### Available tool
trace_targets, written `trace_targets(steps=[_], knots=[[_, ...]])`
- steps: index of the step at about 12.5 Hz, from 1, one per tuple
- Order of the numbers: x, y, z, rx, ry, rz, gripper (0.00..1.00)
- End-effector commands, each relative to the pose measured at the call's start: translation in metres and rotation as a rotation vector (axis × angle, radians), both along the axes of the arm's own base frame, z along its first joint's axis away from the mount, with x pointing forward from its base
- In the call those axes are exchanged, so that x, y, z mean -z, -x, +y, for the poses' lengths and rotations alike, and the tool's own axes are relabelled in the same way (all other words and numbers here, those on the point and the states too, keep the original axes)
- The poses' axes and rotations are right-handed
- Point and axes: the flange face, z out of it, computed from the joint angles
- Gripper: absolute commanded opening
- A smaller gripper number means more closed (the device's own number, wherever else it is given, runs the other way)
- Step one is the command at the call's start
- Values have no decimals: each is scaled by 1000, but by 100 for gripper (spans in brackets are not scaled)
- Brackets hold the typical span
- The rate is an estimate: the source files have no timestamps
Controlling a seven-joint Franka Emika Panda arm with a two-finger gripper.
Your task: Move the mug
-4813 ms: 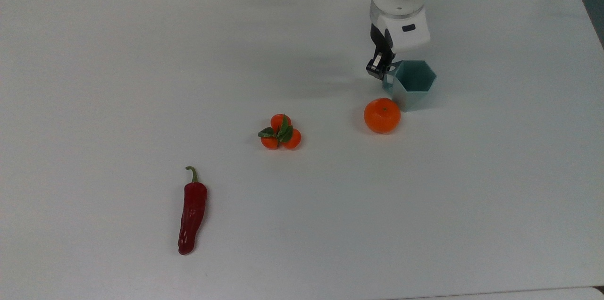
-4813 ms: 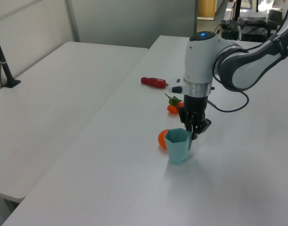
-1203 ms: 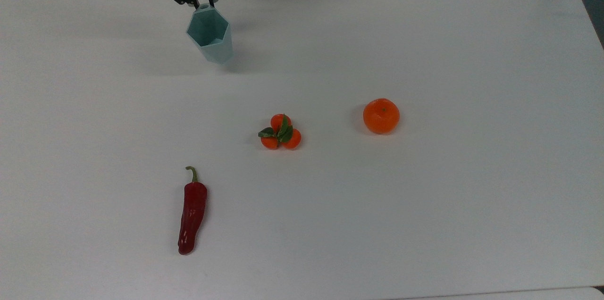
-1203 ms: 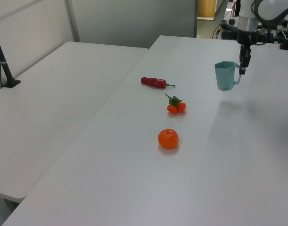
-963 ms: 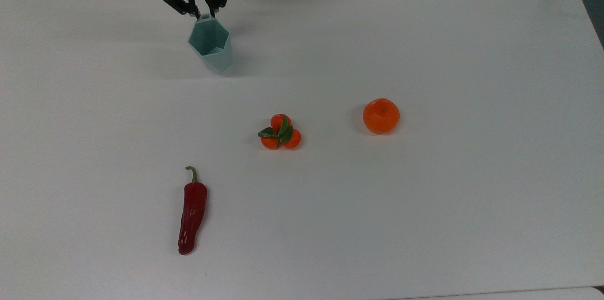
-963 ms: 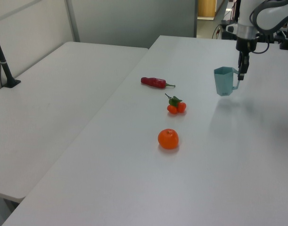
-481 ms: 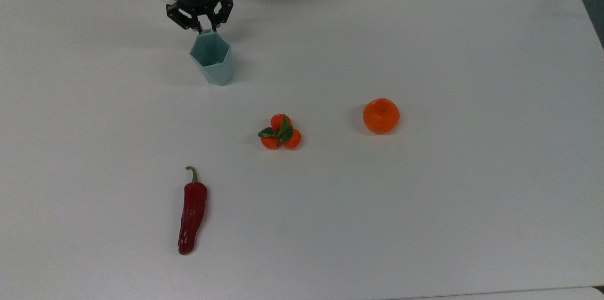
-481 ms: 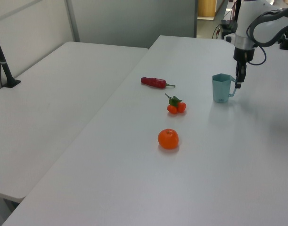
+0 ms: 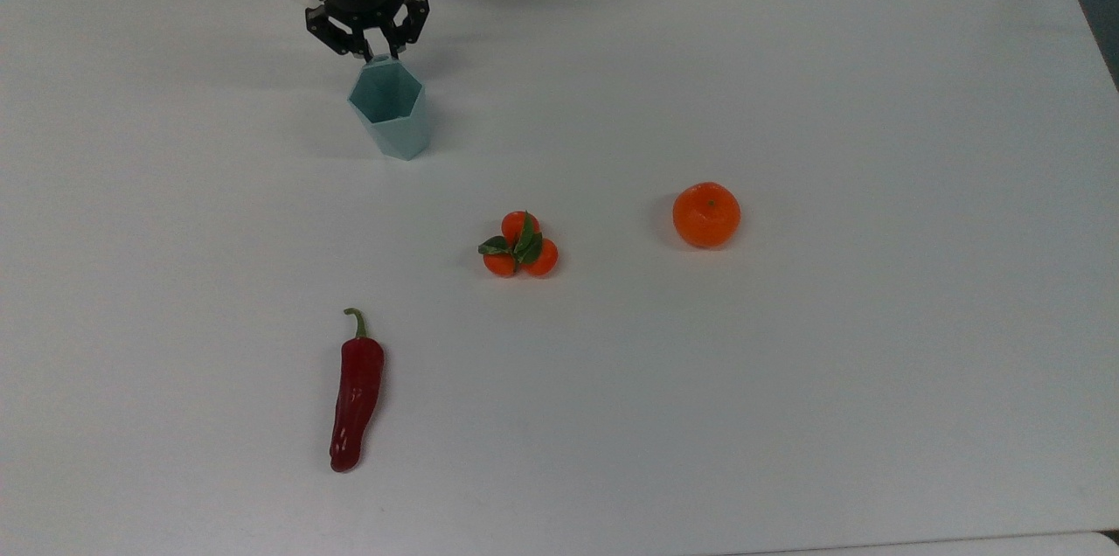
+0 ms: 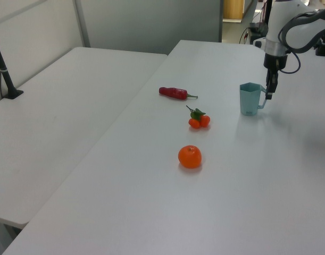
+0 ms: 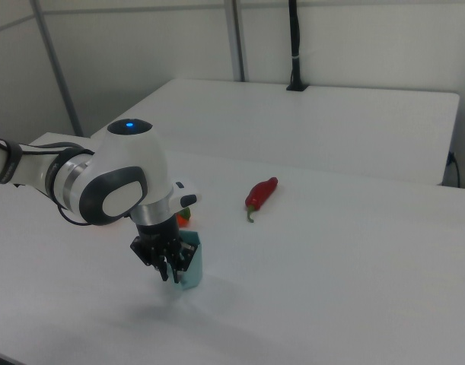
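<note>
The pale teal faceted mug stands upright on the white table, in the top view's upper left. Its handle points toward the far edge. My gripper comes down at that handle, its black fingers closed narrowly on it. In the left view the mug sits at the right with the gripper on its right side. The right view has the gripper in front of the mug, partly hiding it.
An orange lies right of centre in the top view. A cluster of cherry tomatoes with leaves sits mid-table. A red pepper lies at the lower left. A second table adjoins in the left view.
The mug, once beside the orange, was hanging tilted a second ago. It has come down and stands level on the table. Over the last half second it barely shifted.
</note>
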Motion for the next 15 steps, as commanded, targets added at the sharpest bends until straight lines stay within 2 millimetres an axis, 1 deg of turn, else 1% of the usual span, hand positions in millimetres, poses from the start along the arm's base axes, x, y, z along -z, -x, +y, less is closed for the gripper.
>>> trace_targets(steps=[1, 2, 4, 5, 9, 11, 12, 13, 14, 15], knots=[[1, 9, -3, 30, -4, 4, 51], [1, 9, -3, 30, -5, 10, 62], [0, 9, -3, 36, -6, 13, 95], [-1, 10, -3, 38, -6, 13, 100], [-3, 12, -3, 37, -11, 32, 100], [-20, 11, -4, 60, -11, 35, 100], [-41, 7, -4, 85, -8, 44, 100], [-56, 3, -3, 100, -9, 52, 100], [-83, -4, 0, 135, -9, 66, 100], [-118, -13, 9, 170, -6, 75, 100]])
